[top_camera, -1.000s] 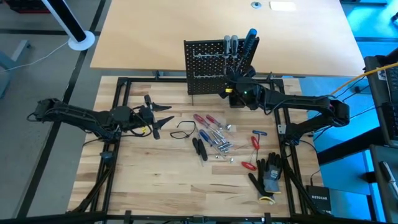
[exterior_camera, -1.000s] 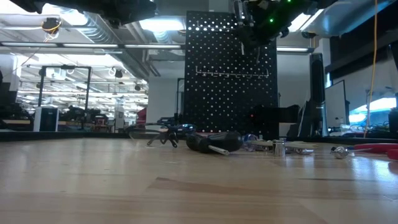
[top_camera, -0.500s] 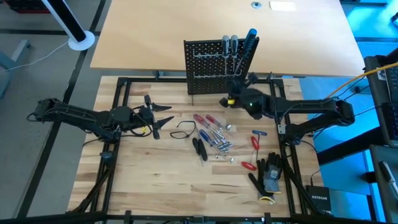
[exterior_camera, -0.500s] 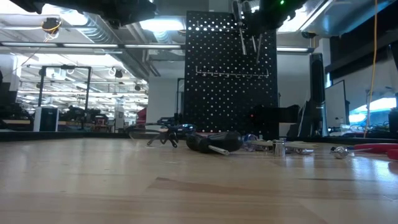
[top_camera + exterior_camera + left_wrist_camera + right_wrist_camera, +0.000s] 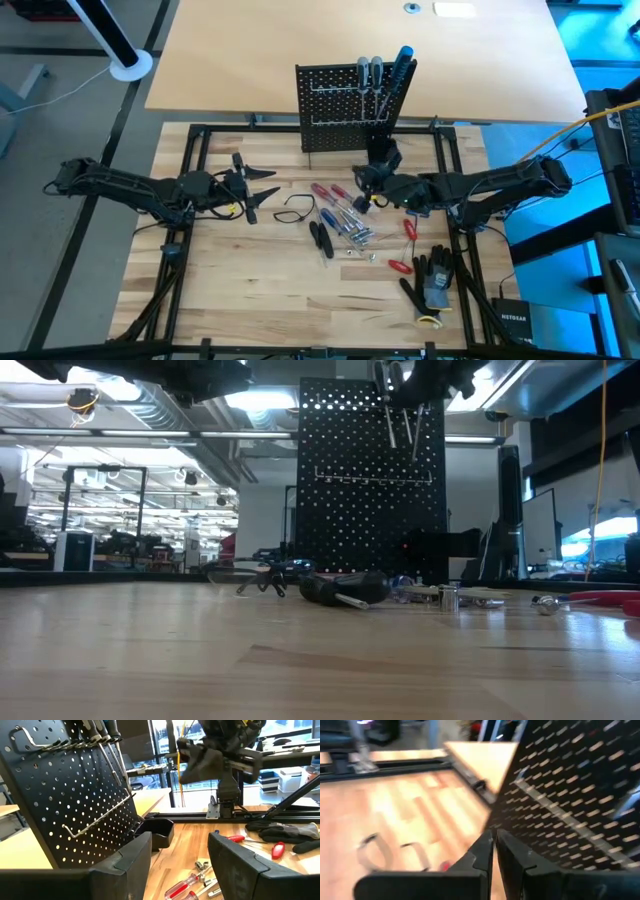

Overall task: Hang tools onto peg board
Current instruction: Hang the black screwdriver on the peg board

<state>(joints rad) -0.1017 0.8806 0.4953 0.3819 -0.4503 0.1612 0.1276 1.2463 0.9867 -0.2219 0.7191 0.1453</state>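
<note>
- Three screwdrivers hang near the top of the peg board, at the side nearer the right arm: two with grey handles and one with a blue handle, thin shafts pointing down.
- The peg board stands upright at the far edge of the desk, well apart from the left jaws.
- The right gripper hangs above the desk just in front of the board, its jaws drawn almost together with nothing between them; the right wrist view shows only a thin slit between the fingers.
- The loose tools lie scattered on the wood just beside and below that gripper: red-handled screwdrivers, metal bits and black-handled screwdrivers, none touching the jaws.
- Two more red-handled tools lie nearer the black gloves.
- The left gripper waits over the left of the desk, jaws about half open and empty, facing the board.
</note>
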